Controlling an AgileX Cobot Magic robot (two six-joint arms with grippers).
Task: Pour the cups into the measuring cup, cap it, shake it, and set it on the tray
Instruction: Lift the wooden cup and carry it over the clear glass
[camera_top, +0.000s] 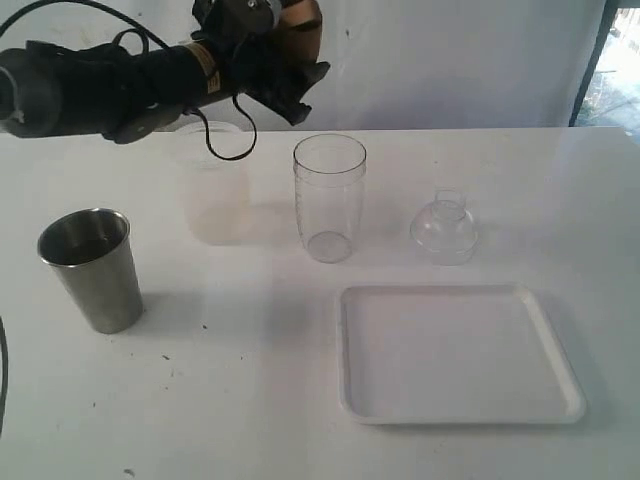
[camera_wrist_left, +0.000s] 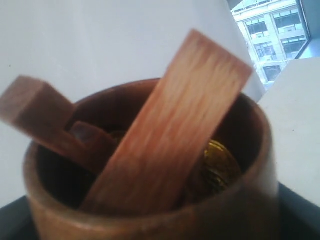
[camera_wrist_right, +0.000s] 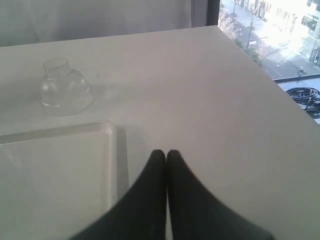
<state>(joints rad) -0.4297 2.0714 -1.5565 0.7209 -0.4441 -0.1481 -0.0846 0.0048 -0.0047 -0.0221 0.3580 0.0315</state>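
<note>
The white table (camera_top: 560, 200) carries everything, and the layout centres on the measuring cup (camera_top: 329, 197), which stands upright, open-mouthed and apparently empty, ready to receive.

The tray (camera_top: 455, 410) lies flat and bare, nearer the camera than the measuring cup and towards the right arm's side. It is likely kept free as the final resting place. The frosted plastic cup (camera_top: 212, 190) stands just beside the measuring cup on the left arm's side. The steel tumbler (camera_top: 92, 268) stands farther out on that same side and nearer the camera. Both are upright and untouched, so they seem to be waiting their turn. What they hold cannot be made out.

The left gripper (camera_top: 285, 60) is clamped around the small wooden cup (camera_wrist_left: 150, 220) and carries it in the air, above and behind the measuring cup and a little to the left arm's side. It is not yet over the mouth. The cup sits close to level, probably so nothing spills before the pour. Inside it are wooden sticks (camera_wrist_left: 175, 125) leaning on the rim and a gold, coin-like piece (camera_wrist_left: 220, 165).

The clear dome lid (camera_top: 445, 228) rests on the table near the measuring cup on the right arm's side, handy for capping.

The right gripper (camera_wrist_right: 166, 155) has its fingers pressed together on nothing. It idles over the table by the tray's rim, well apart from the measuring cup.
</note>
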